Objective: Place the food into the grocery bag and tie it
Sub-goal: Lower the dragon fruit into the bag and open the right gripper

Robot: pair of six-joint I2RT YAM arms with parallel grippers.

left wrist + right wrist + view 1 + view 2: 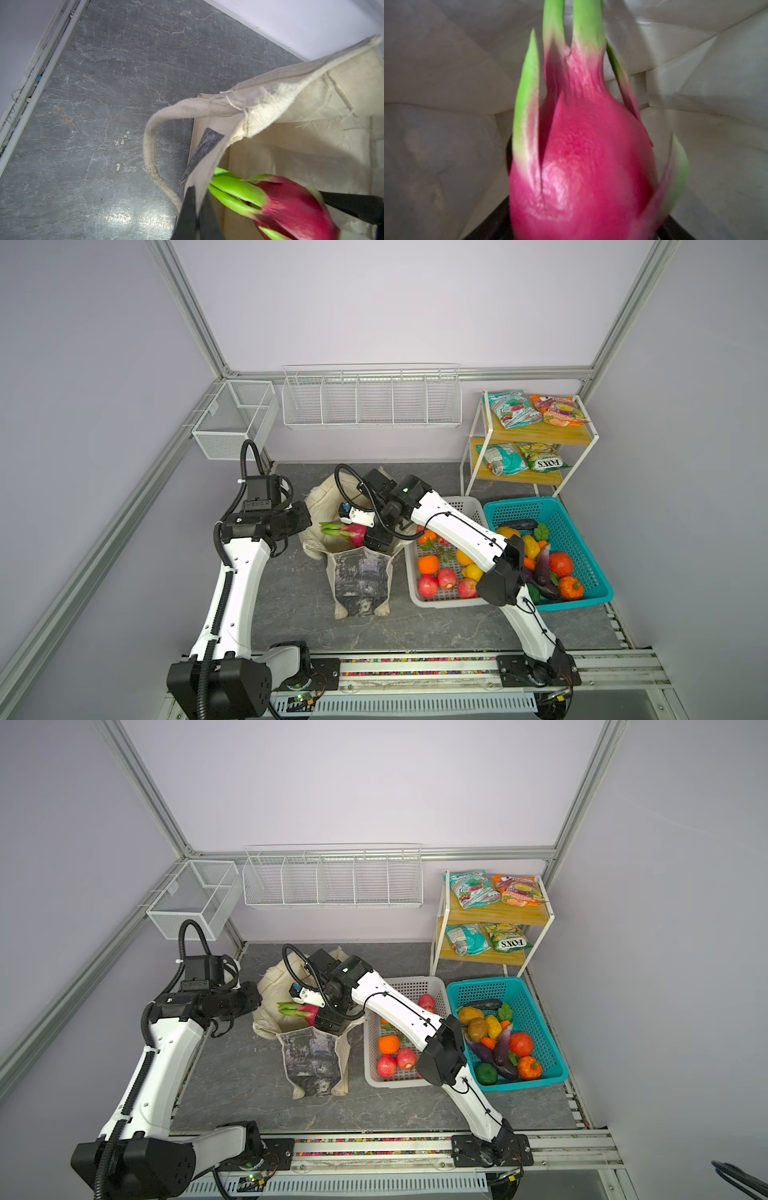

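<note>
The cream grocery bag (360,572) (311,1056) stands open in the middle of the dark table, its grey-black print facing the front. My left gripper (311,521) (198,193) is shut on the bag's left rim (209,166), next to a rope handle (149,149). My right gripper (366,534) (321,1017) is shut on the pink, green-tipped dragon fruit (345,530) (300,1010) (581,166) and holds it over the bag's mouth with the leafy tips pointing left. The wrist views show the fruit (291,207) against the bag's cream inside.
To the right of the bag, a white perforated basket (440,602) holds red, orange and yellow toy fruit. Beside it is a teal basket (598,597) with mixed toy produce. A shelf (536,435) at the back right carries snack packets, one of them teal (513,408). Wire baskets (370,400) hang on the back wall.
</note>
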